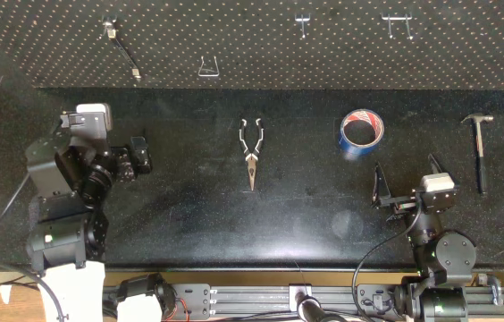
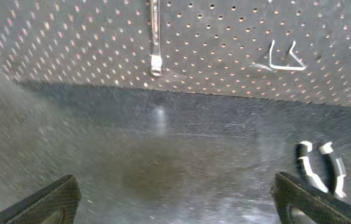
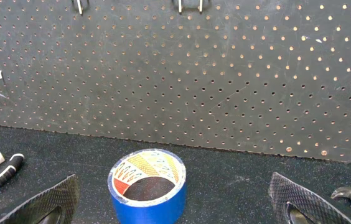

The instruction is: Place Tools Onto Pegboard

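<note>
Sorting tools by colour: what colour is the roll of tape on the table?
The tape roll is blue; clearest in the right wrist view.

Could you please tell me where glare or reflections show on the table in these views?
Top view: a pale sheen on the table in front of the tape roll. Left wrist view: the hanging tool leaves a bright reflection on the table below it. Right wrist view: even light, no glare; the roll's inside is shaded.
</note>
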### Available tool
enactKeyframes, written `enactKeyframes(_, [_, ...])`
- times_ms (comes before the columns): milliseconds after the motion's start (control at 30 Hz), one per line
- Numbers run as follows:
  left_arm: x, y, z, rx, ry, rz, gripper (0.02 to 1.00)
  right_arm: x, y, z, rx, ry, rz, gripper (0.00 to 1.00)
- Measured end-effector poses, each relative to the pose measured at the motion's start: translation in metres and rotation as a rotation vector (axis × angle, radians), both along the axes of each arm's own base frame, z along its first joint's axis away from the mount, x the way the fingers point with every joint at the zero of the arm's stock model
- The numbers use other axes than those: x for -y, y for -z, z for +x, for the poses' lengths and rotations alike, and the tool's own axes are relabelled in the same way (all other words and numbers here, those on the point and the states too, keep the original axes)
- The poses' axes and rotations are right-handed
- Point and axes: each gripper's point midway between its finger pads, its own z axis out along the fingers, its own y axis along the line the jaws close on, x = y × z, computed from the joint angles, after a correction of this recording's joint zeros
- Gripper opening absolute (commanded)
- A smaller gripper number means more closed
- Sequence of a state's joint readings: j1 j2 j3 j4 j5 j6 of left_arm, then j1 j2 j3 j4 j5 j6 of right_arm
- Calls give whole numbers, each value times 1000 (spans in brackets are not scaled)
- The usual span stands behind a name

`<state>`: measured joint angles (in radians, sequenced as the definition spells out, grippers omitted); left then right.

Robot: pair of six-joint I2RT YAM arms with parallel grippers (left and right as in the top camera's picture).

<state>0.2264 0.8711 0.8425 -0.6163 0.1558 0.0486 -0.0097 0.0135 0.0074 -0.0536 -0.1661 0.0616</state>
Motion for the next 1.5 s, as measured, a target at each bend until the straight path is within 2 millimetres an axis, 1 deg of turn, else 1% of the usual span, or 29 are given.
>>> enactKeyframes(100, [8, 11, -6, -53, -44, -99, 998, 0, 0, 0, 0, 0, 0, 991])
enactKeyframes(167, [21, 16, -5, -77, -34, -135, 998, 0, 0, 0, 0, 0, 0, 991])
enactKeyframes(200, [34, 22, -3, -101, -23, -146, 998, 0, 0, 0, 0, 0, 0, 991])
enactKeyframes(233, [52, 29, 0, -132, 8, -151, 998, 0, 0, 0, 0, 0, 0, 991])
enactKeyframes(333, [91, 48, 2, -201, 55, -135, 998, 0, 0, 0, 0, 0, 0, 991])
enactKeyframes(467, [148, 79, 4, -279, 119, -97, 998, 0, 0, 0, 0, 0, 0, 993])
enactKeyframes(533, [167, 95, 3, -316, 132, -88, 998, 0, 0, 0, 0, 0, 0, 991])
enactKeyframes(600, [181, 112, 2, -366, 133, -71, 998, 0, 0, 0, 0, 0, 0, 991])
enactKeyframes(667, [189, 125, 6, -419, 120, -54, 1000, 0, 0, 0, 0, 0, 0, 991])
enactKeyframes(733, [195, 127, 15, -477, 100, -33, 996, 0, 0, 0, 0, 0, 0, 991])
enactKeyframes(867, [212, 111, 39, -555, 84, -3, 996, 0, 0, 0, -1, 0, 0, 991])
enactKeyframes(900, [218, 106, 48, -561, 84, -5, 996, 0, 0, 0, 0, 0, 0, 991])
enactKeyframes(967, [229, 105, 64, -559, 91, -27, 996, 0, 0, 0, -1, 0, 0, 991])
enactKeyframes(1000, [232, 107, 67, -566, 92, -36, 996, 0, 0, 0, -1, 0, 0, 991])
enactKeyframes(1100, [233, 122, 67, -626, 83, -66, 996, 0, 0, 0, -1, 0, 0, 991])
enactKeyframes(1200, [231, 131, 66, -659, 72, -81, 996, 0, 0, 0, -1, 0, 0, 991])
enactKeyframes(1500, [228, 133, 62, -683, 64, -78, 996, 0, 0, 0, -1, 0, 0, 991])
